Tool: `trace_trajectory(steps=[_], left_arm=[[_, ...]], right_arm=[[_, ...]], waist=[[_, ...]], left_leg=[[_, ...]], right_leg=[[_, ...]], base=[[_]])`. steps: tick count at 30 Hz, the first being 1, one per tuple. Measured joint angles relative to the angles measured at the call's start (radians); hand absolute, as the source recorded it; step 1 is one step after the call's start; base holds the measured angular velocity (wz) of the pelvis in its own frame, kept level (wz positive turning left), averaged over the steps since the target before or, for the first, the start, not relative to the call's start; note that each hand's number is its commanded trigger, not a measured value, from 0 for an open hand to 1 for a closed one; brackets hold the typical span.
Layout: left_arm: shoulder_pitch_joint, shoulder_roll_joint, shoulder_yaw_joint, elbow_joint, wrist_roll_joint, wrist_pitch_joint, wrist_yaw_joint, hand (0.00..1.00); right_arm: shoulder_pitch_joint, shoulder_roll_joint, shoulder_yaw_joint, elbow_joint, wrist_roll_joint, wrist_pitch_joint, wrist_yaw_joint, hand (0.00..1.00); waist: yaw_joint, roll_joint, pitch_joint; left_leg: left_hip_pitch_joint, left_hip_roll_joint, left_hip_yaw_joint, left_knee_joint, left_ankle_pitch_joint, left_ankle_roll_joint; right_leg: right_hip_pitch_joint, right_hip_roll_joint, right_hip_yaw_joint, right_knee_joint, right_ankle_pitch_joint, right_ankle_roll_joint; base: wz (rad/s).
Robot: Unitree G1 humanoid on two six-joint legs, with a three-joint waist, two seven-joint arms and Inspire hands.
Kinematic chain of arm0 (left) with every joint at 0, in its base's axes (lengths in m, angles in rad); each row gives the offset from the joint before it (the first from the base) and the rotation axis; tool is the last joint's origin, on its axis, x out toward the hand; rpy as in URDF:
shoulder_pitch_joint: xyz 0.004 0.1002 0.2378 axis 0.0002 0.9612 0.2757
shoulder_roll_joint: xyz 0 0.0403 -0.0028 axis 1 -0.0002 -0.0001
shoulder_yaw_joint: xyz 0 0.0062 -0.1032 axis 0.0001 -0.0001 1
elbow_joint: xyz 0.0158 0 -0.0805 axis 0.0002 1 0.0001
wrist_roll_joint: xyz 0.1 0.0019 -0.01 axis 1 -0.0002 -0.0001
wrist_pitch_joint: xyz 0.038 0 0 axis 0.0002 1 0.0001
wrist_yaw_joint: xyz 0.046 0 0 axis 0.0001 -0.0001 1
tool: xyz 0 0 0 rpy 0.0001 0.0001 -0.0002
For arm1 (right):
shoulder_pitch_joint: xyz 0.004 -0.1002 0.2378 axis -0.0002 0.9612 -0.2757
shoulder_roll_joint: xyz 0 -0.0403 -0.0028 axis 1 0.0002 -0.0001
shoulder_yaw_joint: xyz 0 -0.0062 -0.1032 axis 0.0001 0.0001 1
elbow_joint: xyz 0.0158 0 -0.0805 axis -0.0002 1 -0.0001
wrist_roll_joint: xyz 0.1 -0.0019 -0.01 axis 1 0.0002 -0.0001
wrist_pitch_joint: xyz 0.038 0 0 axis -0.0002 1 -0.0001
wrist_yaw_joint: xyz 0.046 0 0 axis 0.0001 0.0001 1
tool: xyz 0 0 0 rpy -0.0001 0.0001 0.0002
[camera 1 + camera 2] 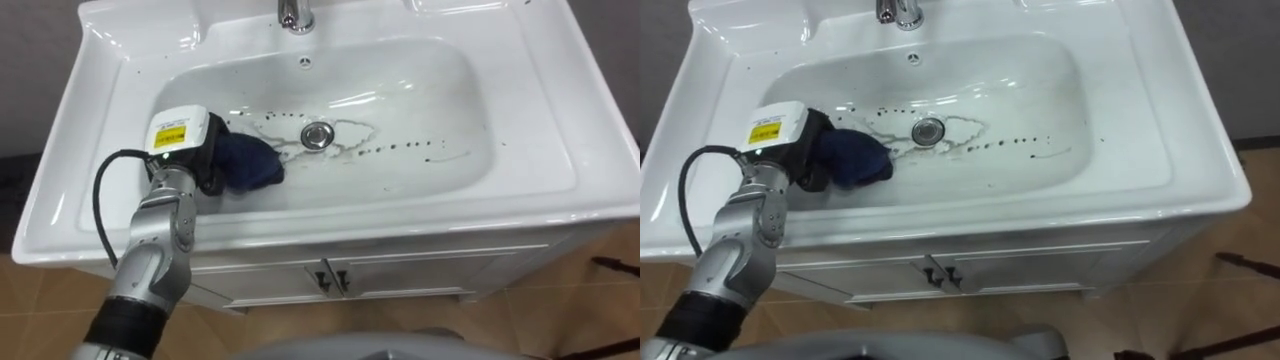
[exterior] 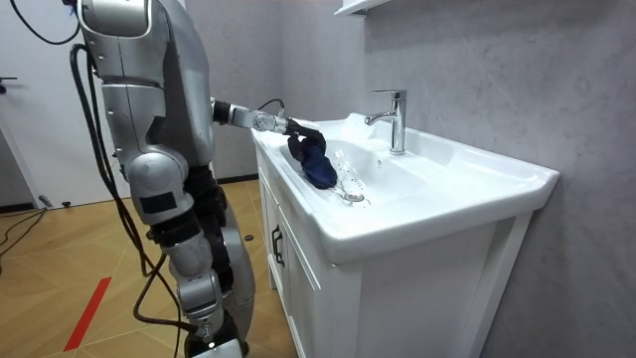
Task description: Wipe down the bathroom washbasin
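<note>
Left hand (image 1: pixel 208 158) grips a blue cloth (image 1: pixel 252 166) in the basin (image 1: pixel 450 90). It should probably sweep firmly rightward across the dark specks (image 1: pixel 405 148).

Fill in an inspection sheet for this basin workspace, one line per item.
Surface: white basin; wet streaks around the drain, and a row of dark specks to its right.
Job's things: dark blue cloth, bunched in the basin left of the drain.
Clutter: nothing seen.
Hands: left hand against the cloth at the basin's left side.
Cables: nothing seen beyond the robot's own.
Surroundings: faucet at the back rim; white cabinet below with its doors shut; wooden floor; grey wall. The robot stands at the cabinet front.
</note>
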Motion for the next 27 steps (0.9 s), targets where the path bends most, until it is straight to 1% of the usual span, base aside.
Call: trace_trajectory(steps=[6,9,12,14,15,16,18,19,20,22,24,26,27], left_arm=[[0.0,0.0,-0.036,0.018,0.0,-0.002,-0.019,1.0],[-0.002,0.0,-0.044,0.018,0.002,-0.004,-0.024,1.0],[-0.016,-0.001,-0.05,0.03,0.01,-0.007,-0.039,1.0],[-0.038,-0.001,-0.062,0.07,0.009,-0.01,-0.038,1.0],[-0.054,-0.002,-0.068,0.089,0.008,-0.014,-0.037,1.0],[-0.07,-0.003,-0.07,0.097,0.008,-0.018,-0.037,1.0],[-0.088,-0.004,-0.074,0.099,0.008,-0.02,-0.038,1.0],[-0.102,-0.009,-0.075,0.11,0.008,-0.027,-0.038,1.0],[-0.11,-0.011,-0.076,0.119,0.007,-0.032,-0.038,1.0],[-0.145,-0.013,-0.089,0.159,-0.014,-0.04,-0.037,1.0],[-0.165,-0.016,-0.106,0.179,-0.036,-0.039,-0.036,1.0],[-0.183,-0.034,-0.116,0.198,-0.05,-0.038,-0.031,1.0],[-0.186,-0.035,-0.122,0.199,-0.05,-0.038,-0.029,1.0]], right_arm=[[0.001,-0.001,-0.001,0.015,-0.007,0.001,0.003,0.0],[0.0,-0.001,-0.001,0.015,-0.007,0.001,0.003,0.0],[-0.003,-0.001,-0.001,0.015,-0.007,0.001,0.008,0.0],[-0.008,-0.001,0.001,0.01,-0.005,0.001,0.017,0.0],[-0.012,-0.001,0.006,0.005,0.006,0.001,0.022,0.0],[-0.014,-0.001,0.007,-0.003,0.013,0.0,0.025,0.0],[-0.024,-0.002,0.007,-0.012,0.016,-0.003,0.032,0.0],[-0.03,-0.003,0.007,-0.012,0.016,-0.009,0.042,0.0],[-0.032,-0.004,0.007,-0.012,0.016,-0.01,0.047,0.0],[-0.039,-0.005,0.014,-0.012,0.035,-0.011,0.061,0.0],[-0.044,-0.008,0.025,-0.011,0.06,-0.01,0.062,0.0],[-0.054,-0.008,0.032,-0.01,0.07,-0.009,0.063,0.0],[-0.057,-0.009,0.035,-0.009,0.078,-0.009,0.063,0.0]], waist=[[-0.007,-0.008,0.0039],[-0.011,-0.009,0.0041],[-0.016,-0.009,0.0042],[-0.018,-0.007,0.0041],[-0.021,-0.005,0.0028],[-0.023,-0.001,0.0016],[-0.027,0.006,0.0015],[-0.028,0.012,0.0008],[-0.029,0.013,0.0011],[-0.03,0.015,0.0028],[-0.033,0.018,0.0031],[-0.047,0.021,0.0032],[-0.053,0.022,0.0036]], left_leg=[[0.001,0.0,0.005,0.0,0.0,0.0],[-0.003,0.001,0.006,0.007,0.0,0.0],[-0.01,0.001,0.007,0.016,0.0,0.0],[-0.012,0.001,0.014,0.016,0.0,0.0],[-0.022,0.002,0.018,0.018,0.0,0.0],[-0.036,0.007,0.025,0.02,0.0,0.0],[-0.067,0.009,0.031,0.036,0.0,0.0],[-0.083,0.01,0.032,0.042,0.0,0.0],[-0.089,0.01,0.032,0.044,0.0,0.0],[-0.095,0.008,0.043,0.045,0.0,0.001],[-0.097,0.01,0.06,0.045,0.0,0.001],[-0.108,0.014,0.075,0.047,0.0,0.001],[-0.109,0.015,0.075,0.046,0.0,0.001]], right_leg=[[-0.002,-0.003,0.007,0.001,-0.004,0.001],[-0.007,-0.002,0.016,0.002,-0.005,0.001],[-0.013,0.0,0.02,0.006,-0.005,0.001],[-0.021,-0.002,0.024,0.019,-0.005,0.0],[-0.031,-0.002,0.026,0.021,-0.006,-0.001],[-0.051,-0.003,0.028,0.033,-0.008,-0.002],[-0.091,-0.007,0.032,0.061,-0.016,-0.003],[-0.109,-0.007,0.032,0.075,-0.017,-0.003],[-0.115,-0.01,0.033,0.082,-0.018,-0.004],[-0.139,-0.018,0.035,0.116,-0.036,-0.005],[-0.151,-0.021,0.041,0.133,-0.045,-0.005],[-0.166,-0.021,0.041,0.146,-0.05,-0.006],[-0.168,-0.021,0.041,0.146,-0.05,-0.006]], base=[[-0.01],[-0.05],[-0.04],[-0.07],[-0.08],[-0.07],[-0.05],[0.0],[0.0],[0.0],[-0.02],[0.0],[0.0]])
